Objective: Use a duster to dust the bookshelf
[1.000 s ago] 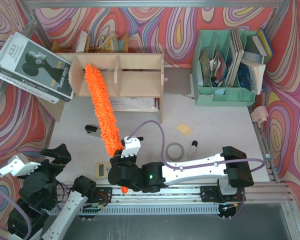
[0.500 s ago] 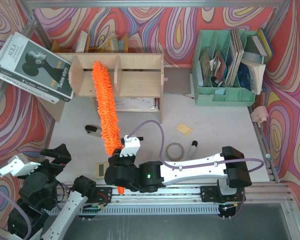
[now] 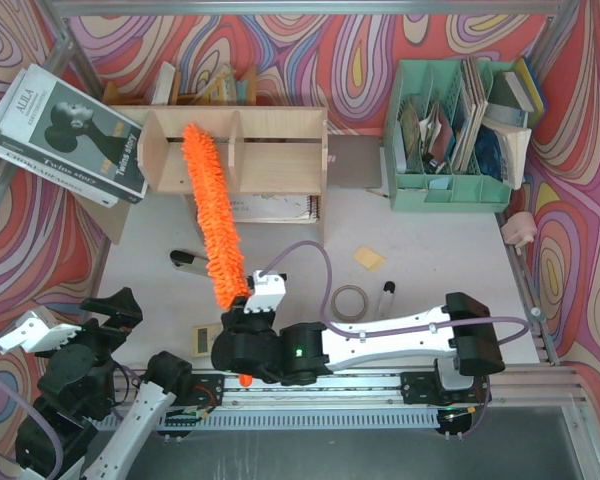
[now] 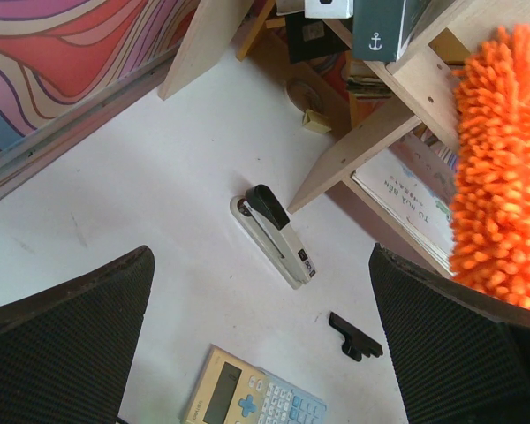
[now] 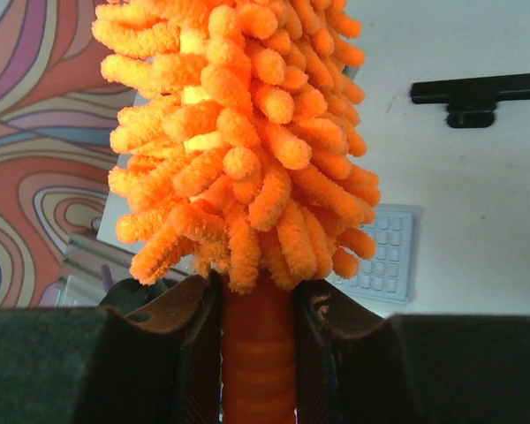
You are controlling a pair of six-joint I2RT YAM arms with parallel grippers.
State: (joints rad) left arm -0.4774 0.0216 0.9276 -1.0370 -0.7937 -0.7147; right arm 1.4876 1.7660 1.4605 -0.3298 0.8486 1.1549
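The bookshelf (image 3: 280, 150) stands at the back left of the table, and its leg shows in the left wrist view (image 4: 371, 141). The orange fluffy duster (image 3: 212, 215) slants up from my right gripper (image 3: 240, 318), with its tip over the shelf top between two dividers. The right gripper (image 5: 256, 318) is shut on the duster's orange handle (image 5: 256, 362), just below the fluffy head (image 5: 238, 132). My left gripper (image 3: 112, 305) is open and empty at the near left, well above the table (image 4: 261, 291). The duster also shows at the right edge of that view (image 4: 499, 177).
A stapler (image 3: 185, 262) (image 4: 274, 231), a calculator (image 3: 202, 340) (image 4: 252, 402) and a black clip (image 4: 353, 336) lie near the duster. A tape roll (image 3: 350, 300), a tube (image 3: 388, 298) and a yellow note (image 3: 370, 258) lie mid-table. A mint-green organizer (image 3: 450, 130) stands back right; large books (image 3: 65, 135) lean at the left.
The duster's tip has swung to the right along the shelf top. My right gripper stayed about where it was with the handle. The left arm has not moved.
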